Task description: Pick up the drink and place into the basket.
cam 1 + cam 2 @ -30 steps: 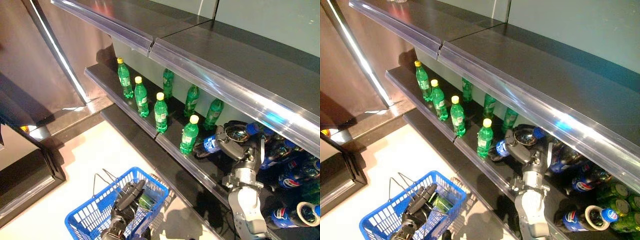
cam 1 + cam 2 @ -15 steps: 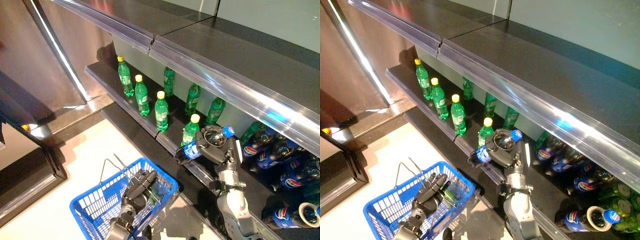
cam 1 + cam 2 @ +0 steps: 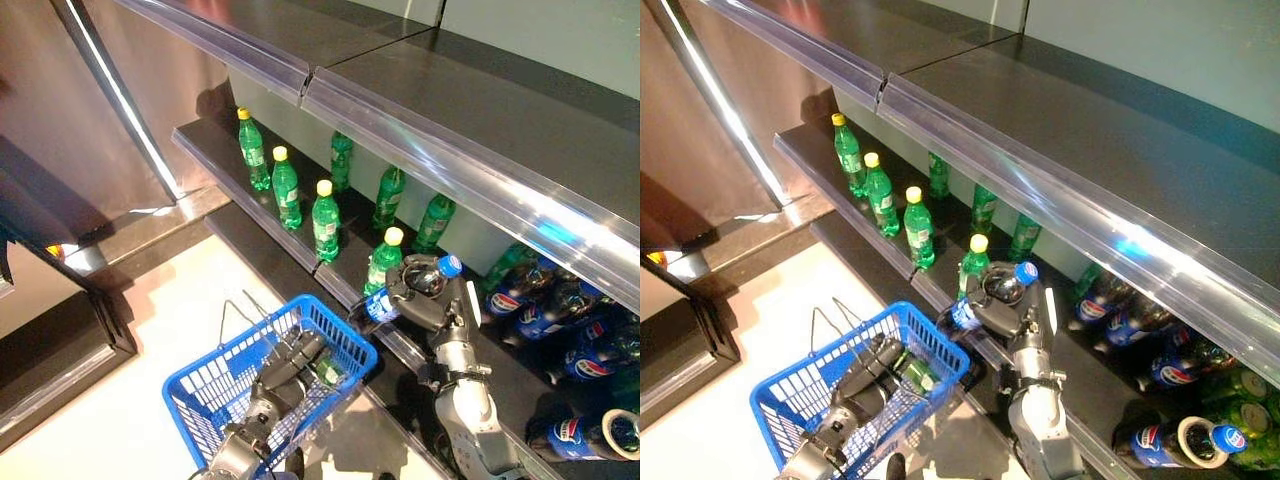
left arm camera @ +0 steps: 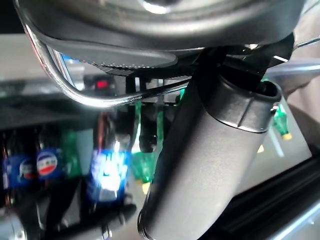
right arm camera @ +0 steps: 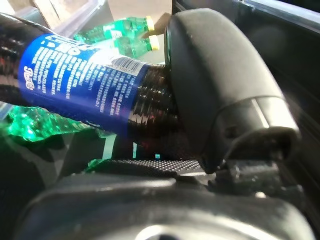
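Observation:
My right hand (image 3: 428, 300) is shut on a dark cola bottle (image 3: 385, 300) with a blue label and a blue cap. It holds the bottle tilted, cap up, in front of the shelf edge and just right of the blue basket (image 3: 215, 377). In the right wrist view the thumb (image 5: 220, 90) presses on the bottle (image 5: 75, 85). My left hand (image 3: 282, 366) is shut on the basket's wire handles (image 4: 75, 92) and holds the basket raised in front. A green bottle (image 3: 327, 369) lies in the basket.
Green bottles with yellow caps (image 3: 322, 215) stand along the middle shelf (image 3: 215, 165). Cola bottles (image 3: 560, 320) stand in the shelf at the right. An upper shelf with a clear front strip (image 3: 420, 150) overhangs them. Pale floor (image 3: 120, 380) lies to the left.
My right hand has drawn the cola bottle out of the shelf and leftward toward the basket. My left hand has raised the blue basket and brought it right, close to the bottle.

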